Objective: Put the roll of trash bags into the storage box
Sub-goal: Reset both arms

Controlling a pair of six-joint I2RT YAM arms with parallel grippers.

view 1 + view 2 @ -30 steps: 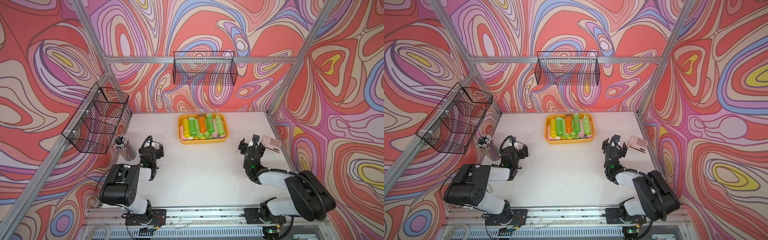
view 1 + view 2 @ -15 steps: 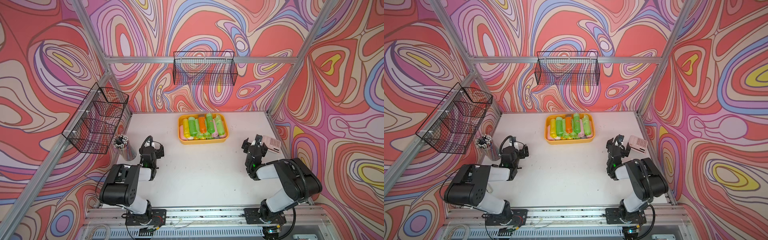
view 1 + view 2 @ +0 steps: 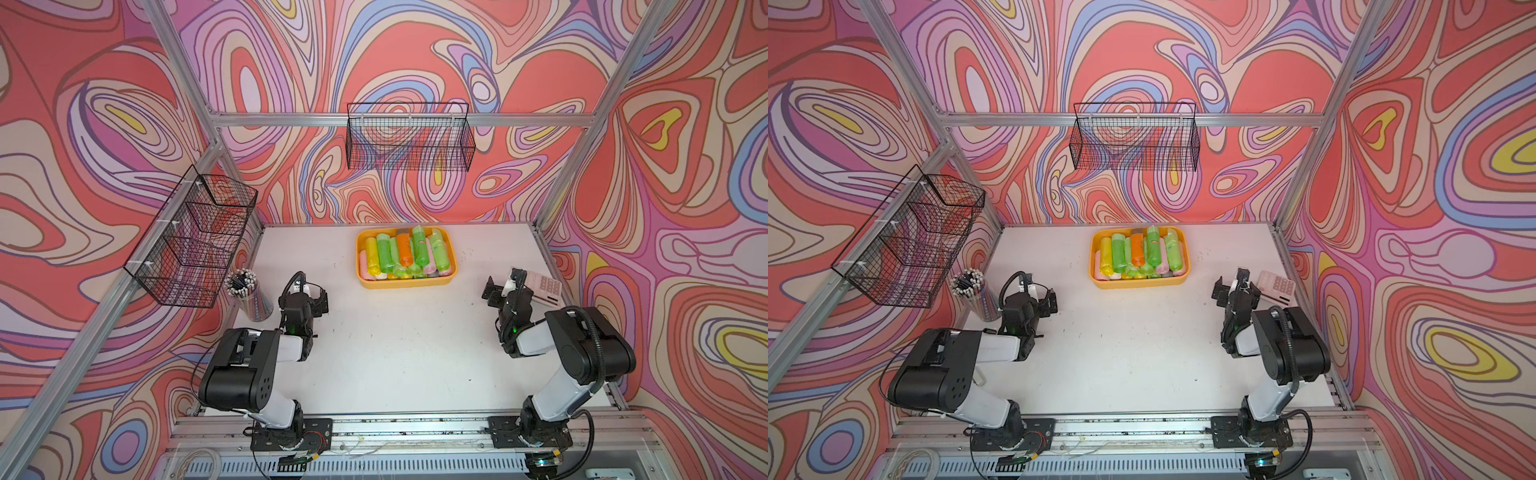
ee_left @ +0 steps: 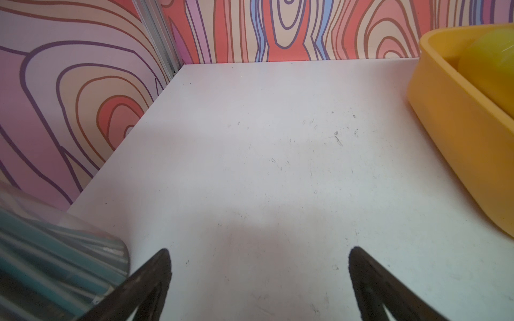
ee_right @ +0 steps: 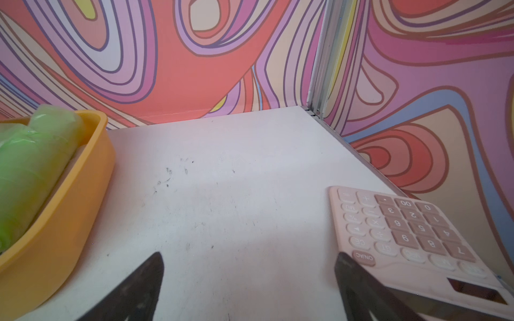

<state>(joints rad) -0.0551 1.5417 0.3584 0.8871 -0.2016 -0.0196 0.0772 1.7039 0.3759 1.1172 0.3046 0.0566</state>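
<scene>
Rolls (image 3: pixel 405 251) of trash bags all inside box (image 3: pixel 405 283) at middle of far edge of worktop (image 3: pixel 395 353), heaped in layers, green, yellow, orange and pink, top ones proud of rim; none seen loose on worktop in any view, so task judged done or nearly so; left gripper (image 4: pixel 257 253) spread fully wide, holding nothing, low near left edge, just beside pencil cup (image 3: pixel 249 297); right gripper (image 5: pixel 249 257) likewise wide and empty, near right edge, one finger just beside calculator (image 5: pixel 411 230), touching or not impossible to tell; both well apart from box; as for handling, judged light: thin film wound tight, firm along barrel yet slick in glossy wrap, apt to roll off or squirt from closing pads; best taken across middle of barrel, jaws square to long axis, closed gently; for reseating any top roll, lift straight up clear of rim, minding neighbours leaning on it, with heap liable to spill over low wall.
</scene>
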